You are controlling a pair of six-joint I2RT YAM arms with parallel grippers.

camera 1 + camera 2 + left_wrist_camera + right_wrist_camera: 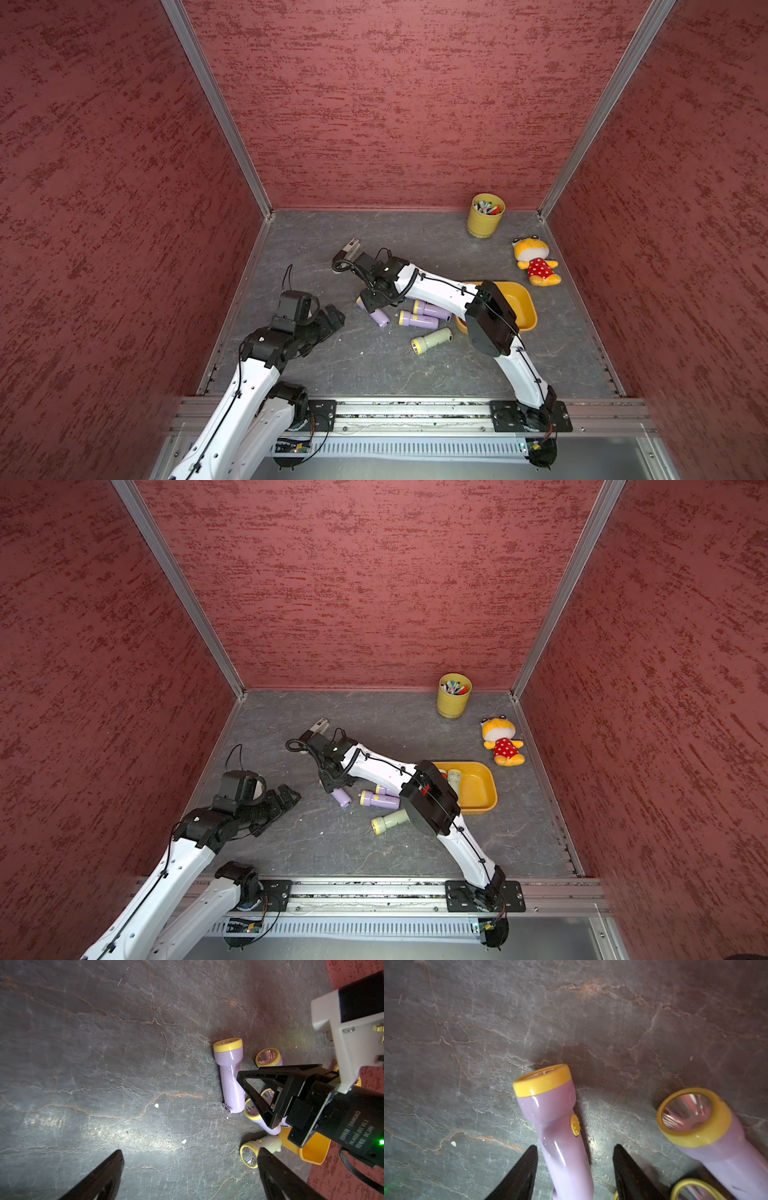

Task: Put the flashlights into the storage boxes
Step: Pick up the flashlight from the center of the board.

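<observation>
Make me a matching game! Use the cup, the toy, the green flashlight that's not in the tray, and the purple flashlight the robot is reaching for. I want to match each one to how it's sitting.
Things:
1. yellow cup
2. plush toy
3. loose pale green flashlight
4. lilac flashlight

States:
A. lying between the open fingers of the right end effector
B. lying flat, wearing a red spotted dress
C. standing upright, full of pens
D. of all the flashlights, nearest the robot's base rail

Pairs: 1-C, 2-B, 3-D, 4-A
</observation>
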